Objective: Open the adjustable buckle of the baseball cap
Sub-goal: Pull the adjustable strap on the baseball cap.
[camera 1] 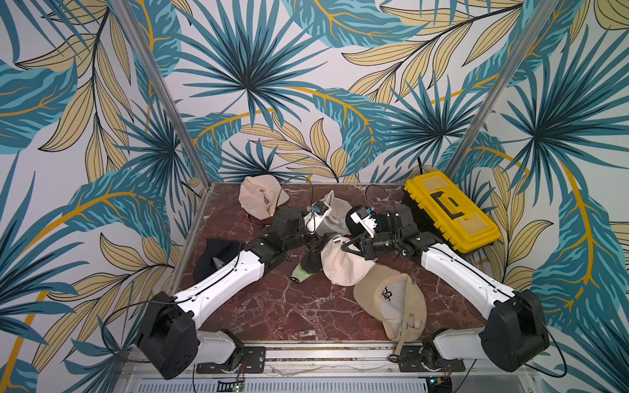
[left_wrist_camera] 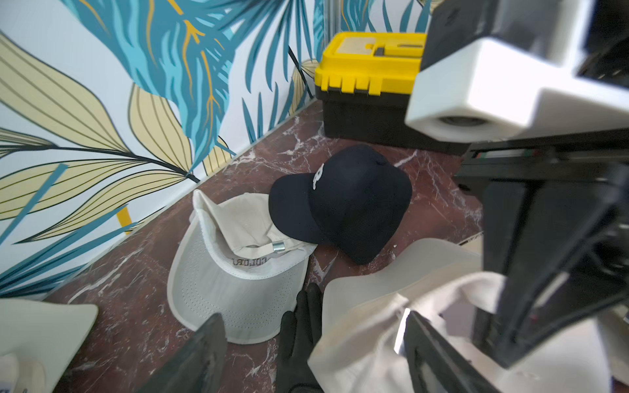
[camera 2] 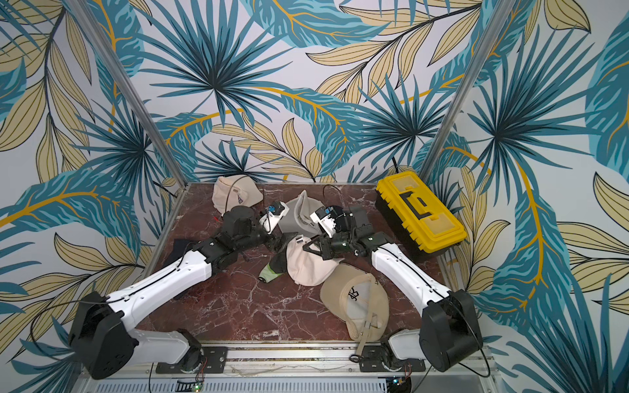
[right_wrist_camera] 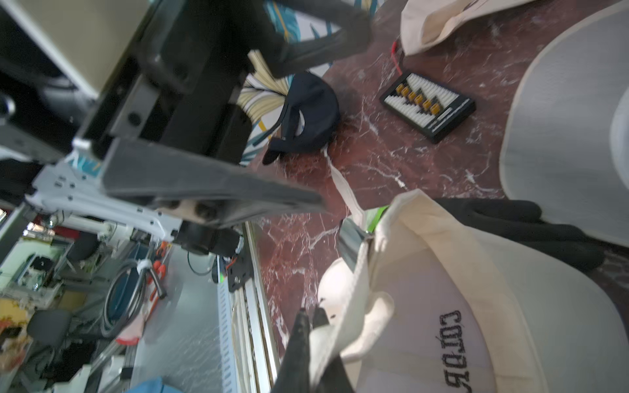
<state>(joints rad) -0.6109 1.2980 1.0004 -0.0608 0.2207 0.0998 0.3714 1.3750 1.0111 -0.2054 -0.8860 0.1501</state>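
Marble table (camera 1: 272,306): the cream baseball cap (camera 1: 340,268) lies at centre, touching a tan cap (camera 1: 391,306). The right gripper (right_wrist_camera: 310,314) is pinched on the cream cap's rear fabric. The left gripper (left_wrist_camera: 313,318) has its jaws spread wide at the cap's rim. The metal buckle (right_wrist_camera: 350,234) hangs exposed.

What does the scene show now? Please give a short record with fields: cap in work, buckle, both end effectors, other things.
Cap in work: cream cap, middle of the table
Buckle: metal buckle at the cap's rear opening; open or not, cannot tell
Left end effector: open, near the buckle, holding nothing
Right end effector: shut on the cream cap's rear edge
Other things: tan cap, black glove, yellow toolbox
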